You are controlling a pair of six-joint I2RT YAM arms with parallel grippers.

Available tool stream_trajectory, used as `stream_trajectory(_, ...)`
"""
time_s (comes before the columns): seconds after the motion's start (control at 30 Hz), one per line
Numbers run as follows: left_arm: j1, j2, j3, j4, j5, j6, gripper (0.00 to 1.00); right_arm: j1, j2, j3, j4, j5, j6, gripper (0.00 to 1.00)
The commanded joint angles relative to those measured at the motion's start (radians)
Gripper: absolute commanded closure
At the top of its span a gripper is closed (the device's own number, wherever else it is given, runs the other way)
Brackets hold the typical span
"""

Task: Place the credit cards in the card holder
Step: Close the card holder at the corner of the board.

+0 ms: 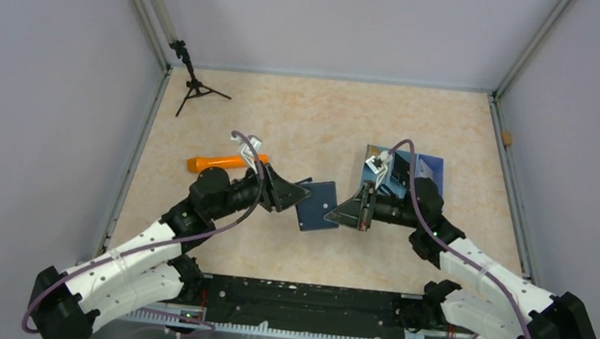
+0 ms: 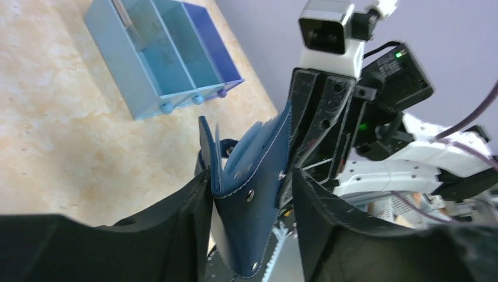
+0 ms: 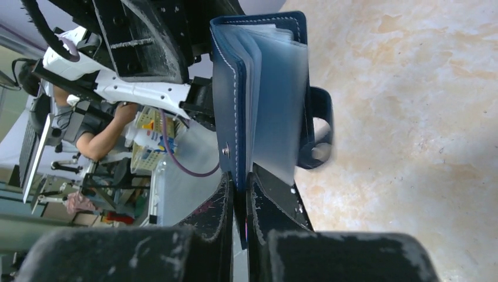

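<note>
Currently, card holder [image 1: 315, 206]: you have it lifted off the table [image 1: 302, 119] at the middle of the top view, caught between the tips of the two arms, its navy face toward the top camera.
Right gripper [image 1: 343, 212]: clenched on the card holder. In your right wrist view its fingers [image 3: 270, 200] pinch the edge of the navy cover just below the round snap stud [image 3: 225, 151].
Left gripper [image 1: 292, 195]: released. In your left wrist view its fingers [image 2: 176, 223] stand spread with the card holder between them. The finger at frame left is close against it, though you cannot tell whether it touches, and the finger at frame right is apart from it.
Inside of the card holder: fanned partly apart, with pale blue pockets [image 3: 276, 100] showing beside the cover and a navy strap loop [image 3: 320, 126] sticking out toward the right of the right wrist frame.
Blue tray [image 1: 427, 173]: on the table right of centre in the top view, just behind the right gripper. Its three compartments [image 2: 164, 53] sit side by side, running from pale blue to dark blue.
Orange tool [image 1: 215, 163]: lying on the table left of centre, behind the left arm.
Small tripod [image 1: 196, 89]: upper left of the table, carrying a pale tube that leans up toward the corner.
</note>
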Motion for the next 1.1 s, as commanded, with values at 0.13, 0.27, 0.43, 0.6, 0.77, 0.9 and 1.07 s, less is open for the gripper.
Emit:
stream_trajectory(0.13, -0.010, 0.095, 0.085, -0.052, 0.081, 0.034, 0.39, -0.001, 0.009, 0.035, 0.008, 0.069, -0.042, 1.00)
stream_trajectory(0.27, -0.010, 0.106, 0.039, 0.077, 0.115, -0.024, 0.41, 0.000, 0.030, 0.048, -0.012, 0.081, -0.058, 1.00)
stream_trajectory(0.43, -0.011, 0.132, 0.009, 0.163, 0.149, -0.077, 0.45, 0.011, 0.050, 0.045, 0.002, 0.087, -0.059, 1.00)
stream_trajectory(0.6, -0.012, 0.148, -0.017, 0.226, 0.170, -0.113, 0.50, 0.020, 0.065, 0.043, 0.029, 0.090, -0.050, 1.00)
stream_trajectory(0.77, -0.011, 0.122, -0.038, 0.227, 0.122, -0.119, 0.99, 0.021, 0.043, 0.048, -0.023, 0.136, -0.059, 1.00)
stream_trajectory(0.9, -0.010, 0.059, -0.067, 0.220, 0.023, -0.117, 1.00, 0.020, -0.027, 0.020, -0.080, 0.204, -0.069, 0.58)
stream_trajectory(1.07, -0.010, -0.002, -0.067, 0.237, -0.006, -0.129, 1.00, 0.017, -0.081, -0.035, -0.058, 0.199, -0.039, 0.19)
